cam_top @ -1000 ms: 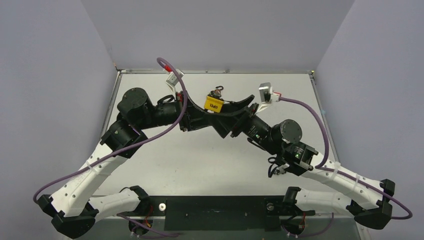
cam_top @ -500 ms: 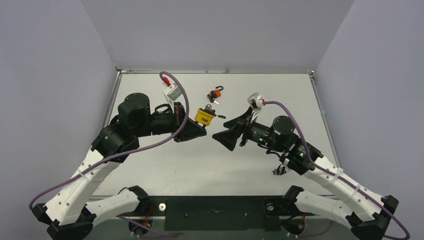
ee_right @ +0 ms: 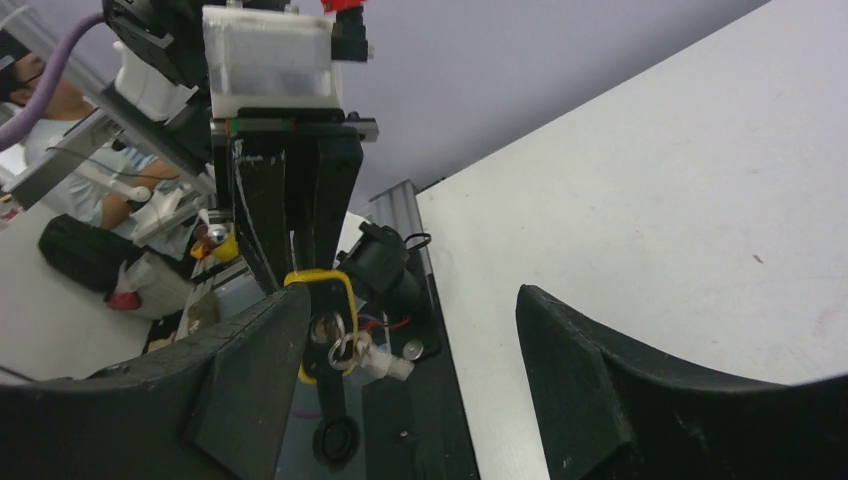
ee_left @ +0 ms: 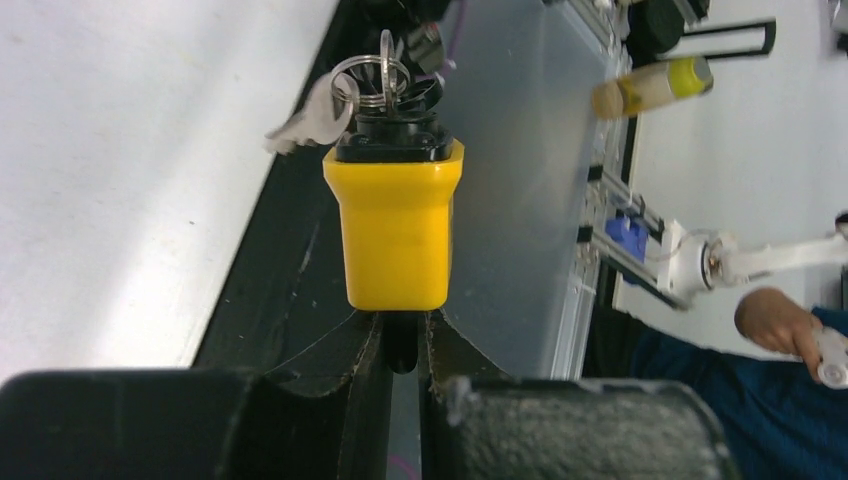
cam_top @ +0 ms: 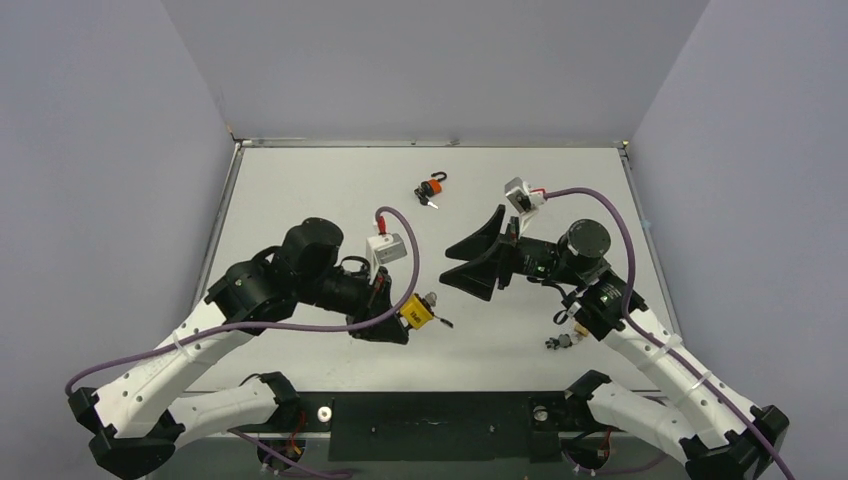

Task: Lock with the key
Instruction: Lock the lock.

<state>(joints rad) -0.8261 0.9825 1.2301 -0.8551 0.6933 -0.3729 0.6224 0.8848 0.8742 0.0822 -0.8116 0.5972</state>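
Left gripper (ee_left: 400,340), clamped on the shackle of the yellow padlock (cam_top: 417,312) with keys (ee_left: 375,80) at its far end, has dropped from centre frame to lower centre, while rightward the right gripper (cam_top: 452,263) stays spread wide, empty.

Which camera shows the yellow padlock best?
The left wrist view: the yellow padlock fills the middle, keys at its far end, the left gripper pinching its near end. The top view shows it small; the right wrist view gives only a glimpse beside its own finger.
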